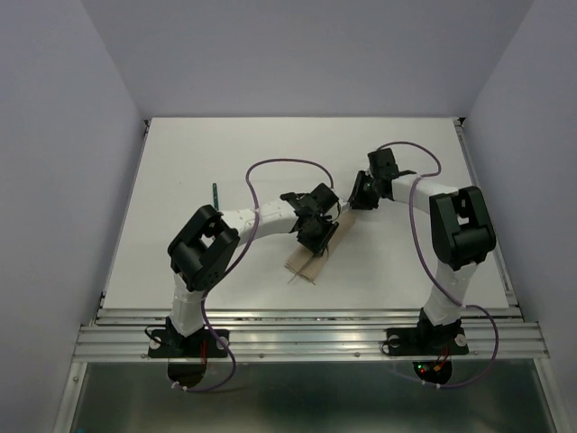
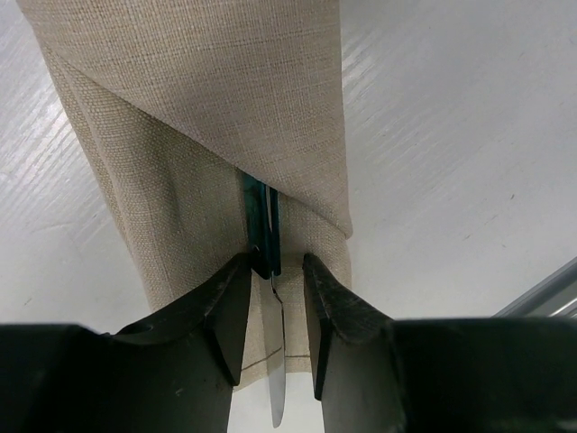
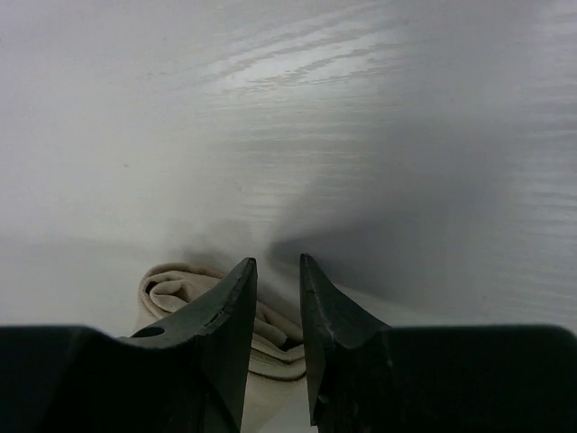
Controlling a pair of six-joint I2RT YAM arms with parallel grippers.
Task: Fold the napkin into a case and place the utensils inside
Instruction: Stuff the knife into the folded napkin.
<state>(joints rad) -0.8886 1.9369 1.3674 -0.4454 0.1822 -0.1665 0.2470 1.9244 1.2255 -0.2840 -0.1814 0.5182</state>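
Overhead, the case (image 1: 306, 263) lies as a narrow beige strip set on a slant near the middle of the white counter (image 1: 180, 162), closer to the near edge than the far one. The left hand (image 1: 317, 236) hangs over the strip's near half and the right hand (image 1: 358, 194) sits just beyond its far end, the two close together. A loose utensil (image 1: 216, 194) with a green handle lies well apart from them, off to the left. From the left wrist, the cloth of the case (image 2: 225, 90) runs away from the camera, with one flap folded diagonally over the other on the counter (image 2: 451, 135). A green-handled utensil (image 2: 264, 230) has its handle tucked under that flap, and its silver end points back toward the camera. The left hand (image 2: 275, 262) straddles this piece where handle meets metal, jaws narrowly apart. One of the fingers (image 2: 230, 307) is right against the handle, while a sliver of cloth shows before the other, so it does not look clamped. From the right wrist, the right hand (image 3: 278, 263) hovers low over the bare counter (image 3: 361, 108), jaws narrowly parted with nothing between the tips. The rolled end of the case (image 3: 176, 287) bunches just beneath and beside its fingers (image 3: 329, 334).
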